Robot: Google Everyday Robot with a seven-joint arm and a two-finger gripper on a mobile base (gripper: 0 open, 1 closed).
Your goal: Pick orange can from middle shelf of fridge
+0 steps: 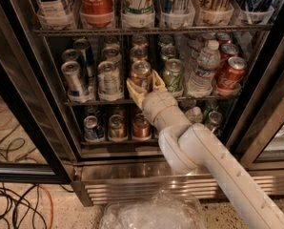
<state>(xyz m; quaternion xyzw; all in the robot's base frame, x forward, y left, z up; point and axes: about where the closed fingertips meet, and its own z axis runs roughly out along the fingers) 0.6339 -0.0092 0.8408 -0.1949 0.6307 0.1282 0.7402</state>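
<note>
The orange can (141,69), coppery with a silver top, stands at the front of the middle shelf (85,102) of the fridge (127,171), in the centre lane. My gripper (145,83) reaches in at the can's lower half. Its cream fingers (134,88) are closed, one on each side of the can, close against it. The can's lower part is hidden behind the gripper and wrist. A green-and-white can (173,74) stands just right of it, and a silver can (108,79) just left.
Red Coca-Cola cans (230,74) and a water bottle (202,69) stand at the shelf's right. The rack above holds tall cans (97,3). More cans (117,127) sit on the bottom shelf. Black door frames (27,118) flank the opening. Cables (13,204) and crumpled plastic (151,214) lie on the floor.
</note>
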